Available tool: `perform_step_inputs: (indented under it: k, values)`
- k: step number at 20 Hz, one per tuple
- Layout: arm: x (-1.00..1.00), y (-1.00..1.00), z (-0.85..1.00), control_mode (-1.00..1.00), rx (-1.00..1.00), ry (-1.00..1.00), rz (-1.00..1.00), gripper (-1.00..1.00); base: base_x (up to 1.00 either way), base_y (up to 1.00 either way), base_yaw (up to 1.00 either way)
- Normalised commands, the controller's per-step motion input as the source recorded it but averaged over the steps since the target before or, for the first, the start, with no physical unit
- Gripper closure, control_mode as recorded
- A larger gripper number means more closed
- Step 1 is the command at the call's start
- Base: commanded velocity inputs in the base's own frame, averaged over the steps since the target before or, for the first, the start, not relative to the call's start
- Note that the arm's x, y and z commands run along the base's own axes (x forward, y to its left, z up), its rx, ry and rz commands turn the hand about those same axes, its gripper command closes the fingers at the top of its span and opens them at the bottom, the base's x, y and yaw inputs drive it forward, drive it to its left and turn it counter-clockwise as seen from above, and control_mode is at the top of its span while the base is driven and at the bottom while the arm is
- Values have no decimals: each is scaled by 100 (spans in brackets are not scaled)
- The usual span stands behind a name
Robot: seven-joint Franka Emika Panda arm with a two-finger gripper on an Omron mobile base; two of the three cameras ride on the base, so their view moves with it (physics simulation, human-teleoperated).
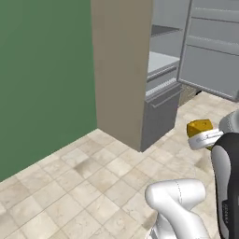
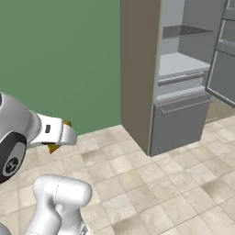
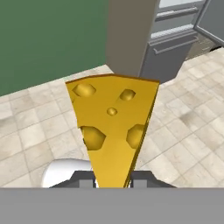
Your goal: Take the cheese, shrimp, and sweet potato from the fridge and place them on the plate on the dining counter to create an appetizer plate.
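Cheese clamped in the gripper above tiled floor, fridge open

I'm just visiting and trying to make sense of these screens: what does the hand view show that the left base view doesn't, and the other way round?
Hand view alone: the holes in the broad face of the cheese, with the gripper shut on its narrow end.
Left base view alone: the inner face of the open fridge door and the shelves in the upper part of the fridge.
Both: part of the robot's own white arm, the cheese held above the tiled floor, the green wall, and the fridge's tan side panel and grey drawers.
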Motion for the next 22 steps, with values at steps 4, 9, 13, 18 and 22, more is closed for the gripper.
perform_step_inputs:
  k: [4, 9, 13, 18, 22]
  values:
    - [0, 0, 0, 100, 0, 0, 0, 100, -100, -16, -25]
    - [0, 0, 0, 100, 0, 0, 0, 100, -100, -66, -26]
    - [0, 0, 0, 100, 0, 0, 0, 100, -100, -82, -26]
    - [0, 0, 0, 100, 0, 0, 0, 100, -99, -98, -25]
    - [0, 0, 0, 100, 0, 0, 0, 100, -85, -100, -21]
